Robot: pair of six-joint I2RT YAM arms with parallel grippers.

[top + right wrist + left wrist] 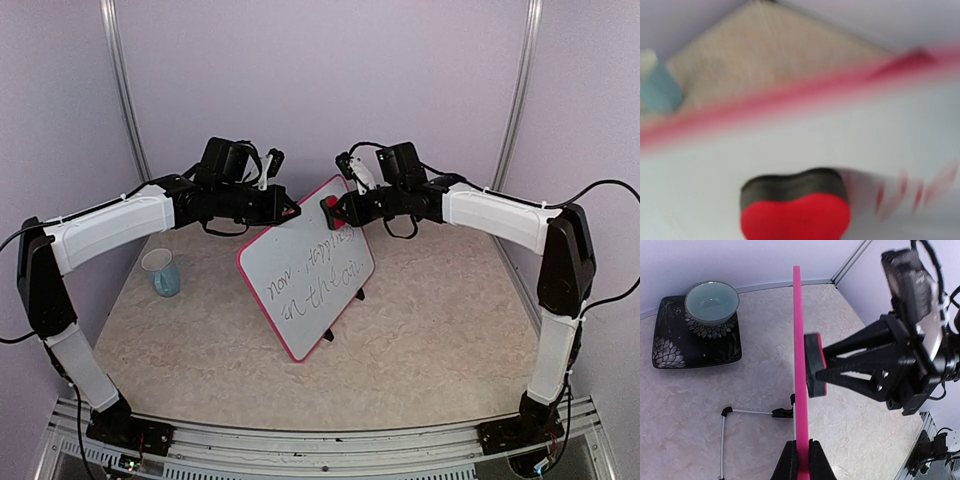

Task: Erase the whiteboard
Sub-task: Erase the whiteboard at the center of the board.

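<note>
The whiteboard (310,265) stands tilted mid-table on small black feet, with a pink-red frame and dark handwriting on its face. My left gripper (288,212) is shut on its upper left edge; in the left wrist view the frame (798,340) runs edge-on between the fingers (788,460). My right gripper (335,208) is shut on a small red eraser (329,206) with a black pad, held against the board's top. The eraser (795,212) shows on the blurred white face (790,140) in the right wrist view, and from the side in the left wrist view (814,365).
A light-blue cup (161,272) stands at the left of the table. Behind the board, a teal bowl (711,301) sits on a black patterned plate (670,347). The board's wire stand (740,412) rests on the table. Purple walls enclose the cell.
</note>
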